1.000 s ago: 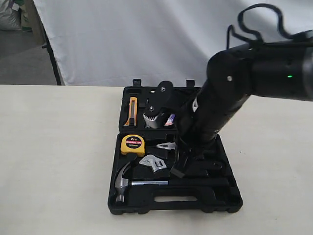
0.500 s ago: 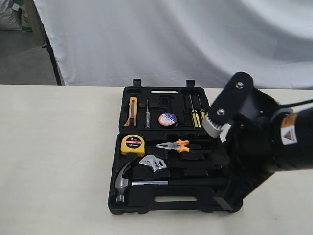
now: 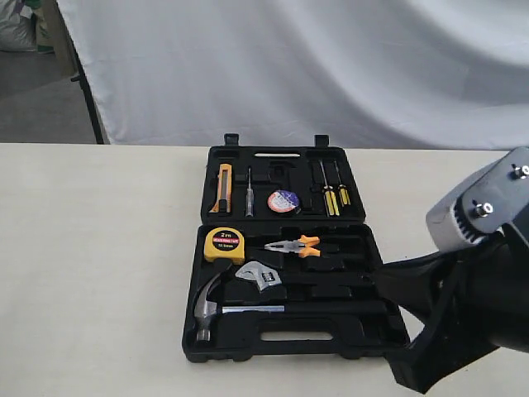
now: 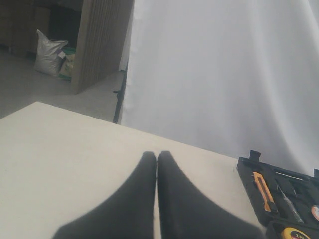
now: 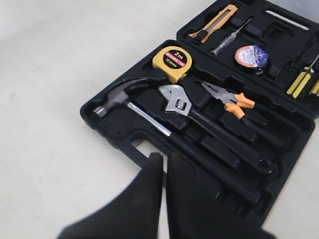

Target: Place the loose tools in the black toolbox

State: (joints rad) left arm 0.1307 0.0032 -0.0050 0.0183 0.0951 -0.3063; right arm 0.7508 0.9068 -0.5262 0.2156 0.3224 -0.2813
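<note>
Both my pincers are closed and empty. My right pincer (image 5: pixel 163 158), fingers pressed together, hangs by the near right corner of the black toolbox (image 3: pixel 297 351), toward the table's (image 3: pixel 99 248) near right corner. My left pincer (image 4: pixel 157 155), tips touching, sits over bare tabletop. The toolbox lies open mid-table. In its near half, the claw hammer (image 3: pixel 207 308) rests in its recess beside the oblong slot, head toward the left edge. The adjustable wrench (image 3: pixel 258 275) lies just behind it, with the tape measure (image 3: pixel 224 243) and pliers (image 3: pixel 293 245) beyond.

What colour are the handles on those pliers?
Orange; the pliers show best in the right wrist view.
</note>
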